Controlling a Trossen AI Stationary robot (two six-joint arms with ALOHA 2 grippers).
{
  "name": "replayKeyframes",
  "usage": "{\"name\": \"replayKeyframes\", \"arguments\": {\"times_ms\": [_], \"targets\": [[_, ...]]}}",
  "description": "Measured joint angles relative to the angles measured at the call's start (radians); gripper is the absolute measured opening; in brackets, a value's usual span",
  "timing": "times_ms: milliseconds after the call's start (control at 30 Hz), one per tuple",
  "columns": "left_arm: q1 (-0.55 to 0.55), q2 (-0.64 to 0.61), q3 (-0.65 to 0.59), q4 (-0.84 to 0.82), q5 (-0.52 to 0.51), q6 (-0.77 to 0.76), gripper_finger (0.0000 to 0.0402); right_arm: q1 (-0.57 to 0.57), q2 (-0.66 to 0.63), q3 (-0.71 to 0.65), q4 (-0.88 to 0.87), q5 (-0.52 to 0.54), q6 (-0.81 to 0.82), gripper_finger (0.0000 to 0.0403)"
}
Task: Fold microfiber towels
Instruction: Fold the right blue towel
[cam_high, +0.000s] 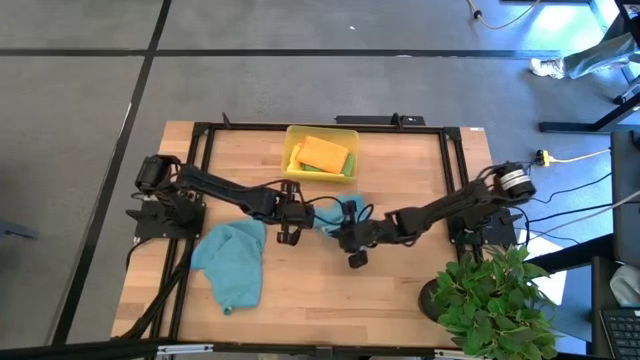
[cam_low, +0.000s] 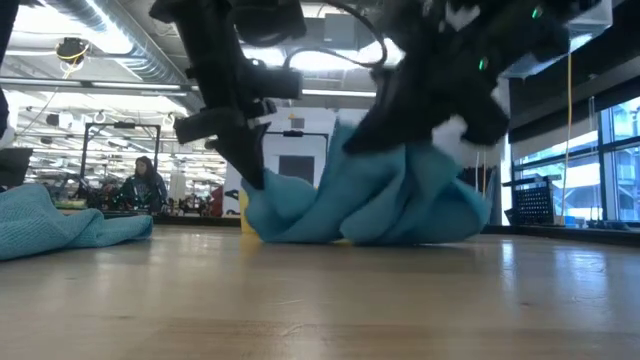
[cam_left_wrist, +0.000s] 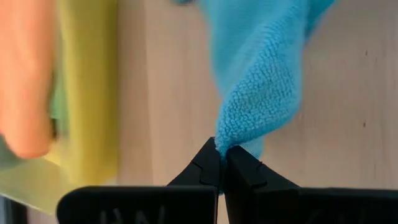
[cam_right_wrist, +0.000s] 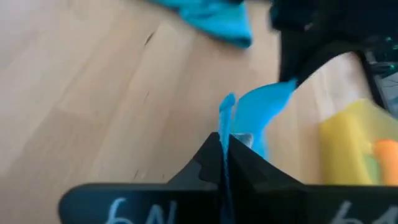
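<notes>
Now both tools, left and right, are clenched on the teal towel mid-surface just near the tray; next, probably lift and spread it flat.

Wooden table with a black frame along its edges. Yellow translucent tray sits at the far middle of the tabletop. Potted green plant stands at the near right corner. Yellow cable runs across the grey floor to the right. A seated person shows in the room behind.
</notes>
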Motion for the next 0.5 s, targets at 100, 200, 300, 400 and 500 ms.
{"name": "replayKeyframes", "arguments": {"times_ms": [100,200,300,400,500], "targets": [[-0.003,-0.035,0.0,-0.022,-0.015,-0.004,0.0,-0.007,-0.058,0.0,-0.045,-0.002,0.043,0.0015],[-0.004,-0.067,0.002,-0.001,-0.02,-0.005,0.0,-0.027,-0.076,0.0,-0.069,-0.047,0.092,0.0021],[-0.01,-0.092,0.002,0.025,-0.02,-0.006,0.0,-0.047,-0.069,0.0,-0.079,-0.132,0.129,0.0026],[-0.016,-0.104,0.002,0.03,-0.018,-0.006,0.0,-0.062,-0.031,0.0,-0.076,-0.179,0.172,0.0032],[-0.018,-0.105,0.002,0.037,-0.018,-0.006,0.0,-0.076,0.032,0.0,-0.034,-0.183,0.177,0.0042]]}}
